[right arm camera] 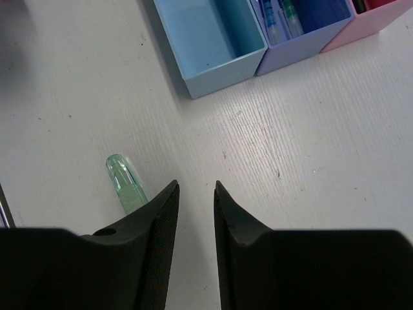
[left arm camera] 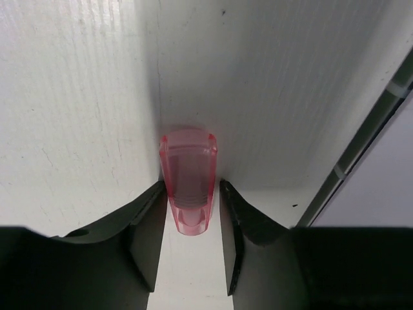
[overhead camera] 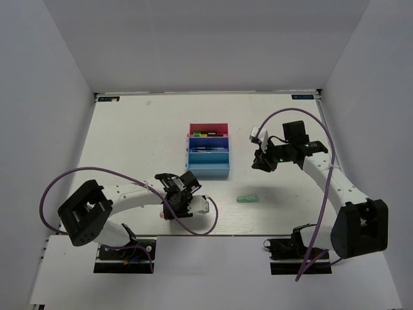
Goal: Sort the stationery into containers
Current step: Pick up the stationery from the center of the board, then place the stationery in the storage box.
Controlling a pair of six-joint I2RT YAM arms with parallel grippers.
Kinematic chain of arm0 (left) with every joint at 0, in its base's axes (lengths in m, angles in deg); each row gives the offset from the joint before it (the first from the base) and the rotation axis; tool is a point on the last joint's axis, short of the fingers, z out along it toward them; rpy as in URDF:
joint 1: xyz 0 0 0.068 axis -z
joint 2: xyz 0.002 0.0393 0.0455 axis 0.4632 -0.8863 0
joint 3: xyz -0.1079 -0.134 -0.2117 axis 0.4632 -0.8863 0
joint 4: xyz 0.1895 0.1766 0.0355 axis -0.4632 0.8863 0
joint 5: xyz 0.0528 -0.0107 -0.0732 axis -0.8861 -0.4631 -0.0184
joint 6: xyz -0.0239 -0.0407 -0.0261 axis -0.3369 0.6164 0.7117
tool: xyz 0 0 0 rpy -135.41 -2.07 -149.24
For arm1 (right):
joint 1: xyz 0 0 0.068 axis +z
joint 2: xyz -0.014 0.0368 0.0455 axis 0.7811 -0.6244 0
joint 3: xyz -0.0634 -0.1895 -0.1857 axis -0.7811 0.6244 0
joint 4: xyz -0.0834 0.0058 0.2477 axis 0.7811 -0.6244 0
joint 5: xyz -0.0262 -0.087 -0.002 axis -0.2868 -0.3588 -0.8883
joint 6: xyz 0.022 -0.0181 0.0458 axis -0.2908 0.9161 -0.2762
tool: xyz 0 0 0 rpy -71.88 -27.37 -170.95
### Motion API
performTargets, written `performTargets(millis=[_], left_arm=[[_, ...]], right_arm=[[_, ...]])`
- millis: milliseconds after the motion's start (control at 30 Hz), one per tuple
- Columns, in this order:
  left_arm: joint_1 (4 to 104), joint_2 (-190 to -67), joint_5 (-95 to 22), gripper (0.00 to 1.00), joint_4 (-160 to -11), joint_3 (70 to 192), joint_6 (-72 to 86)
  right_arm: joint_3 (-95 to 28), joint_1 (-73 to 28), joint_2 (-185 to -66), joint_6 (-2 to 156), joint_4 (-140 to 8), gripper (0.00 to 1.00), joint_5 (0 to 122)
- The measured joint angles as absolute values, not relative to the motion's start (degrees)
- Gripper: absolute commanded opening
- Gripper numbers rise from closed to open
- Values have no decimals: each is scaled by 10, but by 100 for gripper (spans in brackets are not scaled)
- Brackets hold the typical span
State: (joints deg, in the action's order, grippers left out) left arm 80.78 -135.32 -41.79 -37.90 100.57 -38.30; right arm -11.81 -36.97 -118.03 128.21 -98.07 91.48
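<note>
Left end effector (left arm camera: pixel 191 188) low, jaws flanking pink capsule (left arm camera: pixel 188 169), grip unclear, right end effector (right arm camera: pixel 195 187) raised, narrow, empty.

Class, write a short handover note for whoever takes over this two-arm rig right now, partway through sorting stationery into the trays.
Grippers: left gripper has its jaws either side of the pink piece on the table; a firm grip is unclear. The right gripper is slightly open and empty, above the table near the mint-green piece.
Done: highlighters in the magenta tray, pens in the dark blue tray.
To do: both loose pieces; the light blue tray looks empty.
</note>
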Motion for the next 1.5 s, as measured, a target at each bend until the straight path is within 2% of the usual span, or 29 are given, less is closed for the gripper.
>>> performTargets(millis=[33,67,200,233,267,300,333,367,433,467,533,567,600,733,800,833,900,1000,1067,1167,1267,1400,1500], left_arm=[[809,-1352,-418,44,-380,1004,-380],[810,-1351,-418,36,-381,1003,-377],[813,-1348,-425,19,-383,1000,-370],[814,-1347,-425,16,-383,1000,-367],[814,-1347,-425,8,-383,1000,-366],[814,-1346,-425,0,-384,1000,-363],[813,-1345,-425,0,-384,1001,-360],[813,-1343,-425,0,-384,1001,-356],[808,-1338,-423,0,-387,1002,-349],[805,-1334,-420,0,-385,1008,-344],[794,-1319,-412,0,-381,1029,-336],[787,-1311,-404,0,-379,1049,-330],[779,-1304,-395,0,-381,1070,-324],[744,-1299,-360,0,-402,1182,-303],[732,-1310,-349,0,-409,1239,-305],[730,-1320,-346,0,-414,1267,-308],[728,-1358,-339,0,-412,1324,-325],[723,-1438,-328,0,-408,1398,-354],[717,-1497,-320,0,-397,1444,-373],[704,-1563,-316,0,-376,1489,-397],[691,-1598,-314,4,-365,1503,-410],[675,-1609,-309,16,-360,1504,-415],[670,-1609,-304,30,-360,1504,-414]], right_arm=[[-118,-374,-1179,1280,-981,32,919],[-118,-378,-1177,1279,-981,32,922],[-112,-393,-1169,1277,-980,32,936],[-111,-396,-1169,1277,-980,35,938],[-110,-398,-1168,1277,-982,53,939],[-107,-401,-1167,1276,-982,64,940],[-105,-402,-1166,1279,-984,72,939],[-102,-405,-1165,1289,-987,90,938],[-100,-406,-1165,1309,-1000,90,935],[-99,-407,-1165,1320,-1006,88,934],[-93,-409,-1166,1344,-1020,69,933],[-91,-409,-1167,1357,-1029,49,934],[-89,-410,-1171,1369,-1037,0,936],[-92,-411,-1215,1404,-1086,0,945],[-100,-411,-1249,1424,-1114,11,953],[-104,-411,-1263,1432,-1125,26,957],[-109,-411,-1282,1448,-1140,42,964],[-110,-411,-1286,1476,-1156,54,967],[-102,-411,-1275,1491,-1149,72,967],[-72,-411,-1238,1505,-1131,90,960],[-44,-411,-1202,1515,-1111,90,950],[-35,-411,-1194,1515,-1088,90,940],[-35,-411,-1194,1510,-1072,90,936]])
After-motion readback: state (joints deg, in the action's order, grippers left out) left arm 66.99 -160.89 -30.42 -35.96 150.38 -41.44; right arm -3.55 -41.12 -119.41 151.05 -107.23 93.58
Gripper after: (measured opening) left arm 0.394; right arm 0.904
